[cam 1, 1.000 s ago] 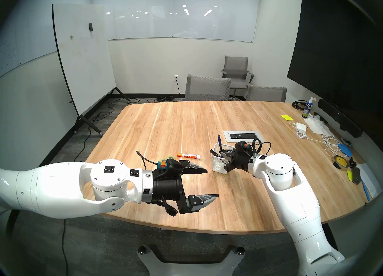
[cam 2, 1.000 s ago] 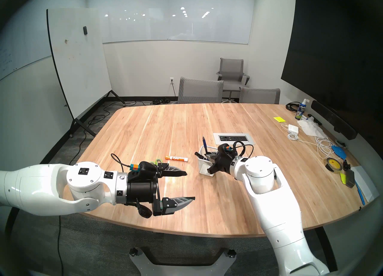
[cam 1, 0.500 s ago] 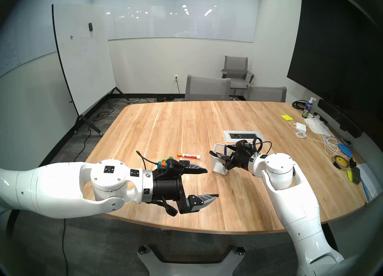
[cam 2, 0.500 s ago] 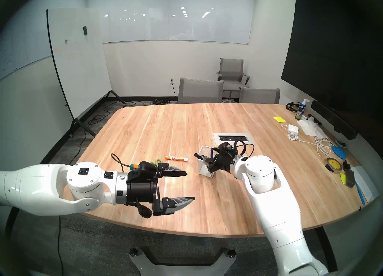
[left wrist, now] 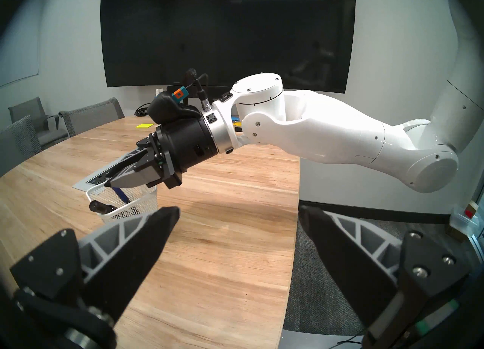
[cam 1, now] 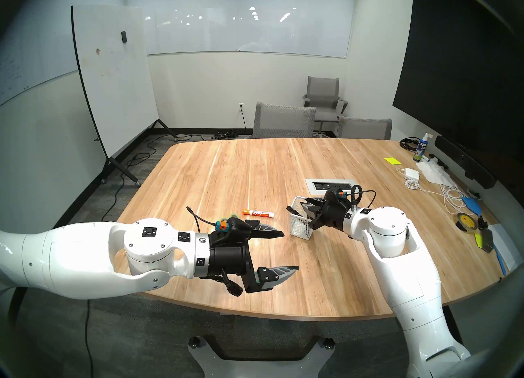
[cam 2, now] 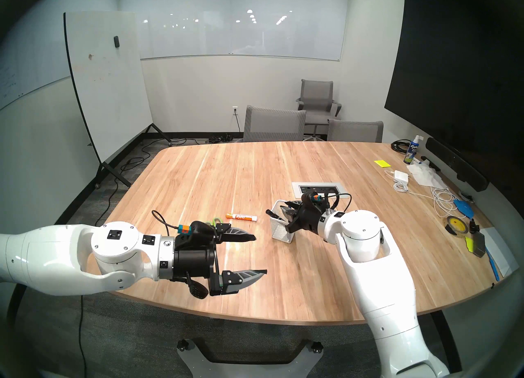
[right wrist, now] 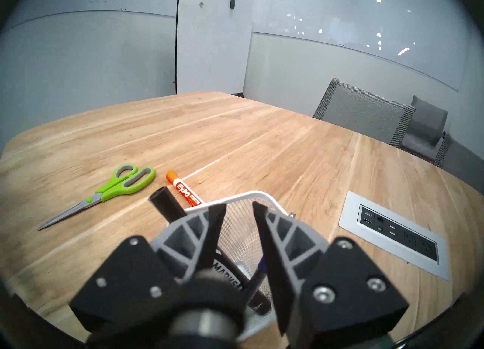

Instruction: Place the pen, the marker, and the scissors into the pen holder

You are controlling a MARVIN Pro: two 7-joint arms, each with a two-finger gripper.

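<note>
Orange marker (right wrist: 184,192) reads "EXPO", lying beside the scissors (right wrist: 110,190).

Bright overhead light; dark fisheye rim

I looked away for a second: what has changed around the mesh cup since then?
The right gripper let go of the blue pen, which dropped into the pen holder, and has risen slightly, partly open. The left gripper, scissors and orange marker stayed put.
</note>
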